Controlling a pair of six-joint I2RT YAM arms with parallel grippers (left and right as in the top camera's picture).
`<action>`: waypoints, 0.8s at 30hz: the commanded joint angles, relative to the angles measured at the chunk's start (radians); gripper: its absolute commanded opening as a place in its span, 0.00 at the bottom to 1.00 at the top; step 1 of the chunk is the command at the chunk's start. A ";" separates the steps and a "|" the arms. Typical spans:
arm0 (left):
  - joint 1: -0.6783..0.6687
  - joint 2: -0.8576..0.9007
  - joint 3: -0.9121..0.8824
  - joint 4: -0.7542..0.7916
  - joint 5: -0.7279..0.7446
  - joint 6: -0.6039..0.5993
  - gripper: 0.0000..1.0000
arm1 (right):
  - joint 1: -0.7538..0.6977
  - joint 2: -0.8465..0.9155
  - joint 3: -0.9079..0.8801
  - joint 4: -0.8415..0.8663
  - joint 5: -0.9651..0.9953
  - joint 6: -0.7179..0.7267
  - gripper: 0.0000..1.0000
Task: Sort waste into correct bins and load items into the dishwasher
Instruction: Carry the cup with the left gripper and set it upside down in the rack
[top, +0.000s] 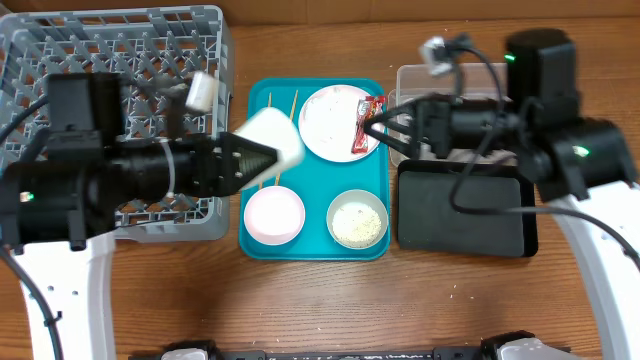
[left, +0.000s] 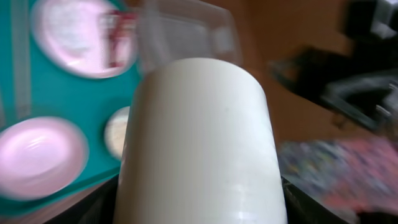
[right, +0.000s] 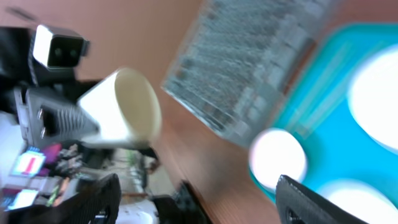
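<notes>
My left gripper (top: 256, 156) is shut on the small white cup (top: 275, 138) and holds it in the air over the left side of the teal tray (top: 318, 246). The cup fills the left wrist view (left: 199, 137) and also shows in the right wrist view (right: 124, 106). On the tray lie the pale plate (top: 330, 122) with the red wrapper (top: 366, 112), the pink bowl (top: 273, 214), the greenish-white bowl (top: 357, 221) holding rice, and the chopsticks (top: 293, 102). My right gripper (top: 372, 125) is open and empty above the wrapper. The paper wad is out of view.
The grey dish rack (top: 60, 50) stands at the back left, partly under my left arm. The clear tub (top: 415, 78) is at the back right with the black tray (top: 465, 215) in front of it. Bare wood lies along the table's front.
</notes>
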 joint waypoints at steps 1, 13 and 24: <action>0.076 -0.022 0.010 -0.072 -0.472 -0.075 0.54 | -0.002 -0.048 0.014 -0.120 0.209 -0.086 0.82; 0.275 -0.006 -0.219 -0.013 -0.975 -0.245 0.68 | 0.040 -0.025 0.012 -0.317 0.394 -0.131 0.85; 0.332 0.150 -0.462 0.277 -0.660 -0.159 0.64 | 0.040 -0.025 0.012 -0.316 0.393 -0.131 0.86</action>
